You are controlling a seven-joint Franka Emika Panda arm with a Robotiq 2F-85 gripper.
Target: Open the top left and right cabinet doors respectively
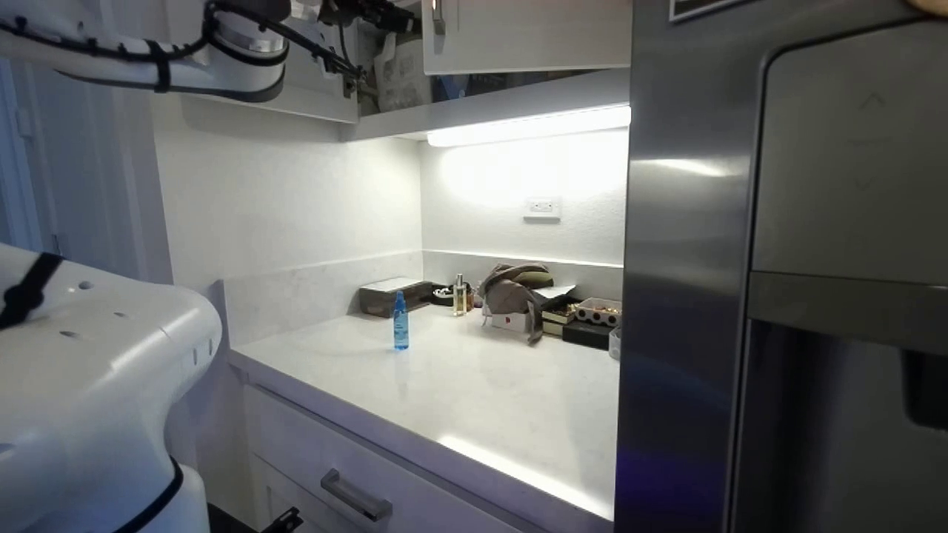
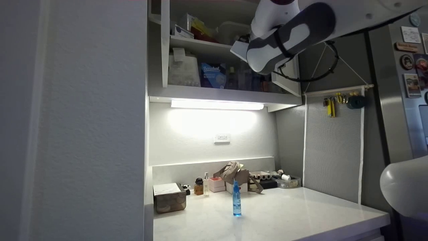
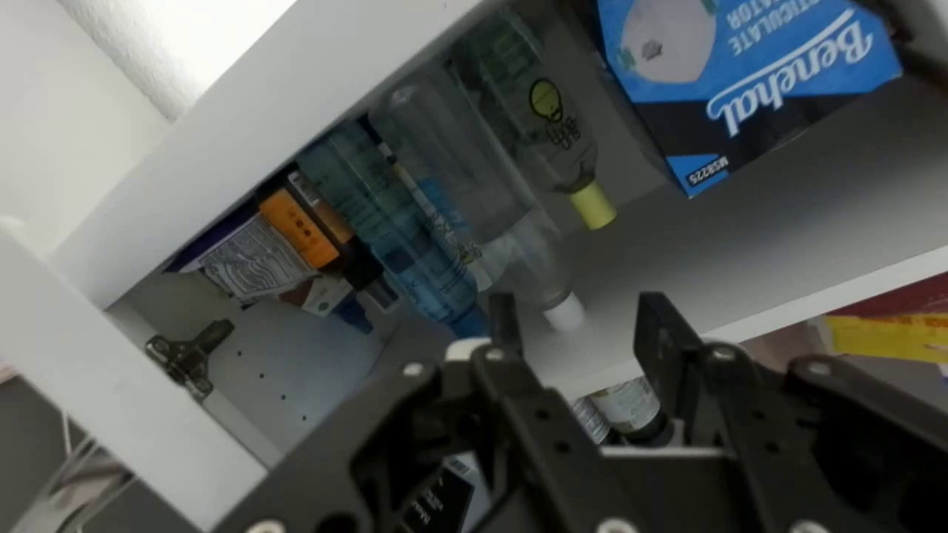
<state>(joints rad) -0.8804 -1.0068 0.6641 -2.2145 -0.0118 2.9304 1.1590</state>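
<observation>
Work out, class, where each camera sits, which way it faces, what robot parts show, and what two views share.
In an exterior view: close by the steel fridge, facing the counter; the arm shows at left.
In an exterior view: beside a wall, facing the open cabinet; the arm shows top right.
Wrist view: on the wrist, facing into that cabinet, roughly upside down; the open gripper shows below.
Both exterior views share the blue bottle.

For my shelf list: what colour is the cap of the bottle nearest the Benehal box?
Yellow; the cap shows best in the wrist view.
</observation>
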